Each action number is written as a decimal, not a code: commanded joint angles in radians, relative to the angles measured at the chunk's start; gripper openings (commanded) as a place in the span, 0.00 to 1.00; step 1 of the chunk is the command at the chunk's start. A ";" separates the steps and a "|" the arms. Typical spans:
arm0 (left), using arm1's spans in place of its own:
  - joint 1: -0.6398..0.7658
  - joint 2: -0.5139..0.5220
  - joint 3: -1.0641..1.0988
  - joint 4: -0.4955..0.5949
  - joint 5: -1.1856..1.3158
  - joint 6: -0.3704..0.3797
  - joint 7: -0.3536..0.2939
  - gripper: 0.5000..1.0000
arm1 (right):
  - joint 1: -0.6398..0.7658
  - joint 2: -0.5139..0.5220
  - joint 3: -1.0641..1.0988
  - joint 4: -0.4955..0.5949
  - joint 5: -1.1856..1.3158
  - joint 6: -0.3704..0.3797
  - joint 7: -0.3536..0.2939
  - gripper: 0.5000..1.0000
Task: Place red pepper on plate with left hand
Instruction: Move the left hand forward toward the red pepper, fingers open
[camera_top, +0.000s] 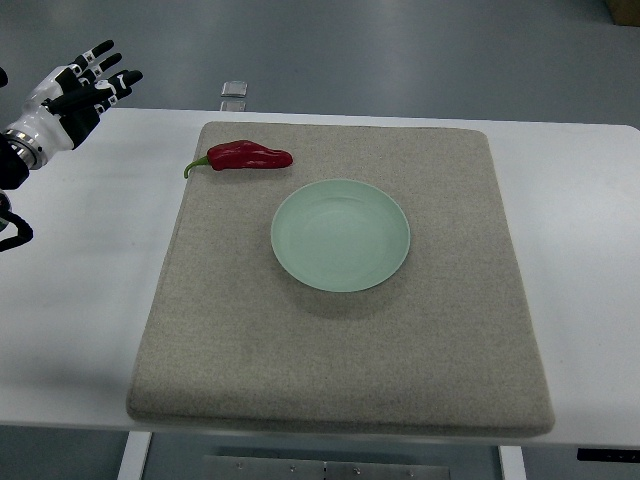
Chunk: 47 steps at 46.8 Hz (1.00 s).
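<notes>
The left hand, fingers spread and empty, hovers well left of the red pepper (lying on the mat just beyond the plate), so reaching and grasping seems next.

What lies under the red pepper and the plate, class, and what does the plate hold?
The red pepper and the pale green plate both rest on a beige mat over the white table. The plate holds nothing. The mat beneath them is otherwise bare.
</notes>
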 joint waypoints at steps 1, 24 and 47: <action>0.000 -0.004 0.000 0.000 -0.001 0.000 0.000 0.99 | 0.000 0.000 0.000 0.000 0.000 0.000 0.000 0.86; 0.000 -0.049 -0.001 0.006 0.021 0.006 0.000 0.99 | 0.000 0.000 0.000 0.000 0.000 0.000 0.000 0.86; -0.008 -0.103 -0.001 0.054 0.022 -0.003 0.000 0.99 | 0.000 0.000 0.000 0.000 0.000 0.000 0.000 0.86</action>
